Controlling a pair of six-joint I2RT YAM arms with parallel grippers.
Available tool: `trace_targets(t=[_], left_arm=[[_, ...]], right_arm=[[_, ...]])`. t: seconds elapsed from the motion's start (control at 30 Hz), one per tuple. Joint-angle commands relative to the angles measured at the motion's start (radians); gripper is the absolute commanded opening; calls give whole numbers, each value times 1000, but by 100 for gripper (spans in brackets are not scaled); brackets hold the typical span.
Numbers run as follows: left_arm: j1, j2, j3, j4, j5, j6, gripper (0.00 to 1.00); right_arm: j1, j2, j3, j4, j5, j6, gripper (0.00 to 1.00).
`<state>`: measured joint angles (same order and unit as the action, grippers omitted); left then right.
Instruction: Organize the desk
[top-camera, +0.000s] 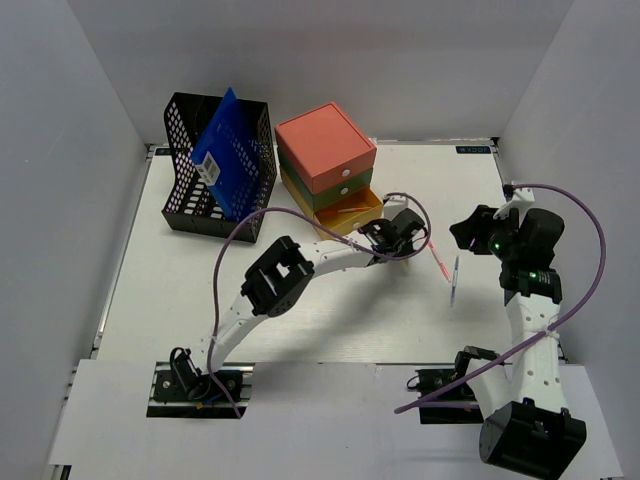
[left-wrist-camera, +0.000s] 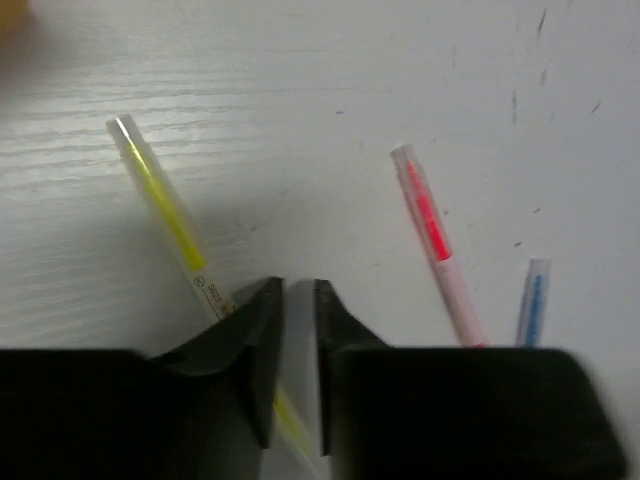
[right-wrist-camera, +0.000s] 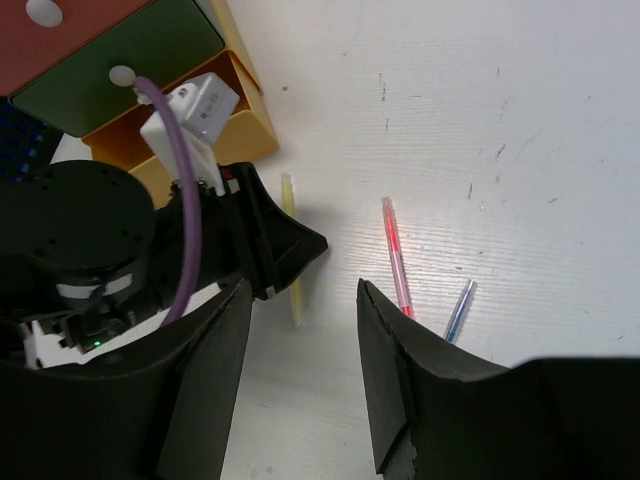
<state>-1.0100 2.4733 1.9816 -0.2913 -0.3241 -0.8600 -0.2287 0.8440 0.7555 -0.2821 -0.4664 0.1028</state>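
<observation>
left gripper opens its near-closed jaws just above the yellow pen on the white desk, near the open yellow drawer. red pen and blue pen lie beside. right gripper hovers, jaws spread, holding nothing.

Small dark print with a round mark on the clear barrel of the yellow pen, too blurred to read. Dark sticker with pale lettering at the far right edge of the tabletop, illegible at this size. White tag with dark marks on the blue folder, likewise unreadable.
</observation>
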Motion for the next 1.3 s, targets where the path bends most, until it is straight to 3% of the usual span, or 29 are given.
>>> trace_targets(t=[0.0, 0.03, 0.13, 0.37, 0.43, 0.47, 0.53, 0.57, 0.6, 0.63, 0.73, 0.77, 0.8, 0.93, 1.07, 1.27], left_arm=[[2, -175, -55, 1, -59, 88, 39], [2, -200, -75, 15, -62, 107, 52], [2, -309, -167, 41, -92, 144, 63], [2, -448, -313, -44, -110, 130, 64], [-7, -497, -325, -198, -168, 110, 61], [-7, -526, -340, -280, -299, 66, 57], [7, -669, -484, -469, -422, -114, 46], [7, -736, -568, -483, -469, -157, 42], [42, -807, -740, -465, -508, -157, 42], [60, -926, -804, -439, -513, -148, 44], [129, -1056, -958, -370, -497, -62, 58], [146, -1118, -986, -341, -475, -24, 59], [162, -1143, -1013, -291, -446, 39, 71], [226, -1217, -1118, -59, -214, 304, 88], [301, -1124, -1101, 50, 30, 513, 91], [372, -915, -917, 35, 321, 785, 81]], right_arm=[[-6, -11, -4, 41, 2, 8, 52], [-4, -11, -2, 41, -1, 8, 52], [-4, -8, -5, 41, -3, 9, 52], [-4, -5, -8, 44, -8, 6, 52], [-3, -2, -10, 44, -5, 5, 52], [-6, -3, -10, 46, -2, 3, 52], [-12, -3, -12, 44, -1, 3, 52], [-12, -2, -10, 41, -5, 3, 52], [-11, 0, -12, 44, -11, 6, 52], [-11, 1, -12, 44, -24, 8, 52], [-9, 13, -12, 44, -32, 8, 52], [-9, 15, -12, 41, -32, 3, 51], [-9, 15, -12, 41, -31, 3, 52], [-12, 15, -15, 46, -25, 2, 52], [-14, 15, -16, 47, -21, -2, 52], [-15, 18, -13, 44, -23, -3, 52]])
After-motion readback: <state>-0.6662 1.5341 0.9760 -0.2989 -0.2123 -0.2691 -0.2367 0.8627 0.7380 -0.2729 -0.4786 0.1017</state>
